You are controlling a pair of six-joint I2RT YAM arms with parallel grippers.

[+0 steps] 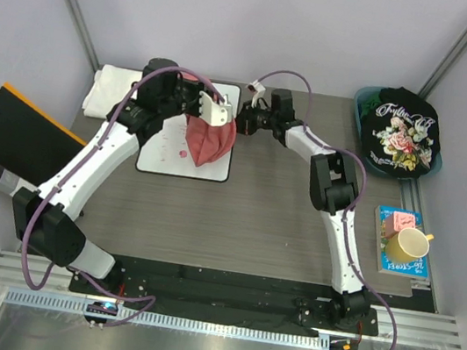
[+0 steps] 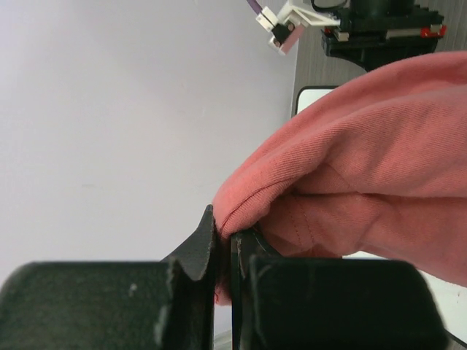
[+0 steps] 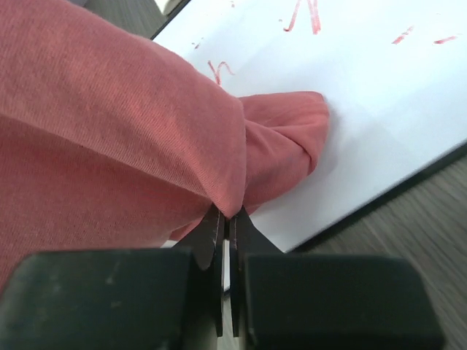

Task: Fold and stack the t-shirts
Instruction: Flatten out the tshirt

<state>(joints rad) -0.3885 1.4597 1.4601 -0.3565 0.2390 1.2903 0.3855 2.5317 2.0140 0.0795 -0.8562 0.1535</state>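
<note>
In the overhead view, the soft salmon-red t-shirt [image 1: 209,142] hung bunched between the two arms at the far side of the grey wood-grain table [image 1: 279,227]. Its lower end draped onto the flat white rectangular whiteboard [image 1: 161,153]. The left gripper [image 1: 218,112] held its upper edge, and the right gripper [image 1: 244,116] held a fold low down. A folded plain white t-shirt [image 1: 109,89] lay at the far left. The black t-shirt [image 1: 403,131] with floral print sat in a teal basket [image 1: 362,106] at the far right, its white script too small to read. A black folder [image 1: 17,136] with an orange edge bore the label "CLIP FILE A4". A yellow mug [image 1: 409,245] stood on a book [image 1: 396,267] at the right.

In the left wrist view, the left gripper [image 2: 225,233] had its jaws pressed together, pinching a stitched edge of the salmon-red t-shirt [image 2: 365,146].

In the right wrist view, the right gripper [image 3: 228,219] nipped a fold of the same shirt just above the whiteboard [image 3: 379,109], whose red scribbles could not be read.
</note>
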